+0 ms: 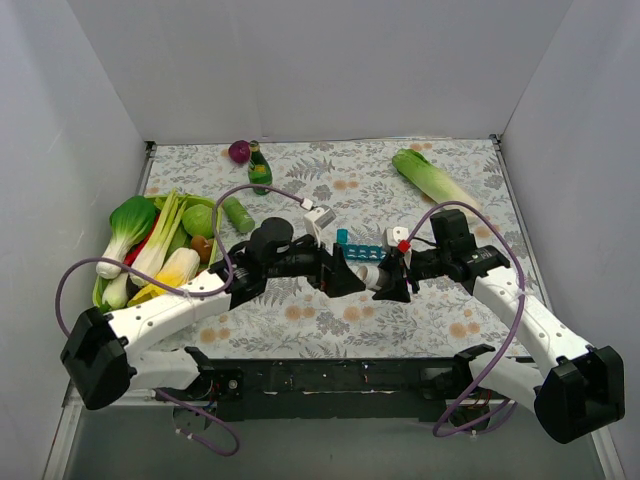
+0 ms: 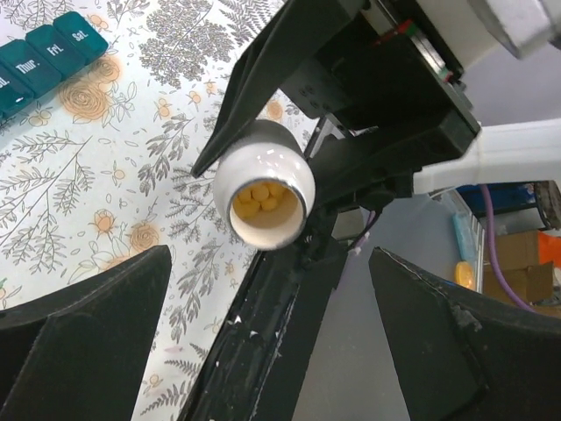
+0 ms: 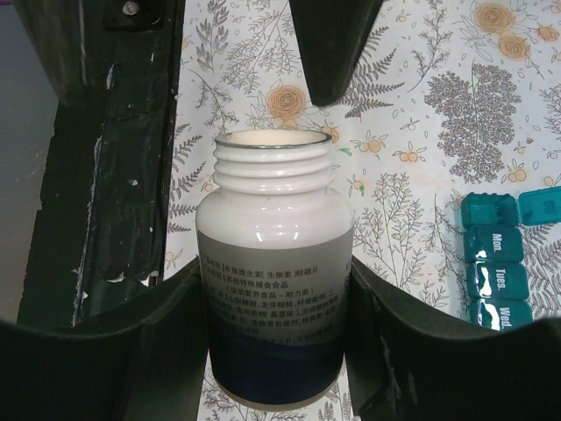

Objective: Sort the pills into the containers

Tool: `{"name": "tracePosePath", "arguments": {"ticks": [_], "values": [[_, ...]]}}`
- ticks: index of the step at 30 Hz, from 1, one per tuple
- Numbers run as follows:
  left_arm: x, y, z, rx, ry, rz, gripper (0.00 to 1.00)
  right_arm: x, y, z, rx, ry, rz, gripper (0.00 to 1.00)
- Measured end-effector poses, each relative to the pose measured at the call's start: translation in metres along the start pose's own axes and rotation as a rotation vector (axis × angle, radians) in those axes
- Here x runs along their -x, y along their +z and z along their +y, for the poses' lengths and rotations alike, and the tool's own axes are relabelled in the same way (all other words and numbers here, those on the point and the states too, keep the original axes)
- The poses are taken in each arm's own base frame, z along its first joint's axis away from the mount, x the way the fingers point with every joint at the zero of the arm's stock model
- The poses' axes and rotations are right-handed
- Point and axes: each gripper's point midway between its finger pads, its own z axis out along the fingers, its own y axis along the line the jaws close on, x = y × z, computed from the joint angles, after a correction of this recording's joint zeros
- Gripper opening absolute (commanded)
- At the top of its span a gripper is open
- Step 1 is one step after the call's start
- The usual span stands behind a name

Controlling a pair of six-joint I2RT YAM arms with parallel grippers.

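A white pill bottle (image 3: 273,289) with no cap lies on its side above the table, and my right gripper (image 3: 273,267) is shut on its labelled body. In the left wrist view its open mouth (image 2: 263,200) faces the camera, with yellow pills (image 2: 259,200) inside. My left gripper (image 2: 270,254) stands open just in front of that mouth, nothing between its fingers. The two grippers meet at mid-table, left gripper (image 1: 345,277) facing right gripper (image 1: 392,278). The teal containers (image 1: 357,246) lie flat just behind them, lids marked with weekdays (image 3: 495,263), also seen as a teal box (image 2: 48,54).
A green basket (image 1: 205,204) of toy vegetables sits at the left. A green bottle (image 1: 259,168) and a purple onion (image 1: 239,151) stand at the back, and a leafy green vegetable (image 1: 430,178) lies back right. A black rail (image 1: 330,375) runs along the near table edge.
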Motion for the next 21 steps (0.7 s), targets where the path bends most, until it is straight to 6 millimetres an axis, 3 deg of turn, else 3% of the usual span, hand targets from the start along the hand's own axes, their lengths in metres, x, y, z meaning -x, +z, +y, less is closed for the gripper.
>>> {"name": "tracePosePath", "arguments": {"ticks": [7, 12, 21], "values": [[0.000, 0.034, 0.005, 0.068, -0.009, 0.000, 0.96, 0.002, 0.000, -0.001, -0.002, -0.008, -0.008, 0.02], [0.001, 0.042, 0.010, 0.105, -0.025, -0.009, 0.83, 0.002, 0.000, -0.002, -0.003, -0.006, -0.009, 0.02], [0.002, 0.054, 0.014, 0.142, -0.104, 0.003, 0.69, 0.002, -0.001, -0.003, -0.010, 0.006, -0.010, 0.02]]}}
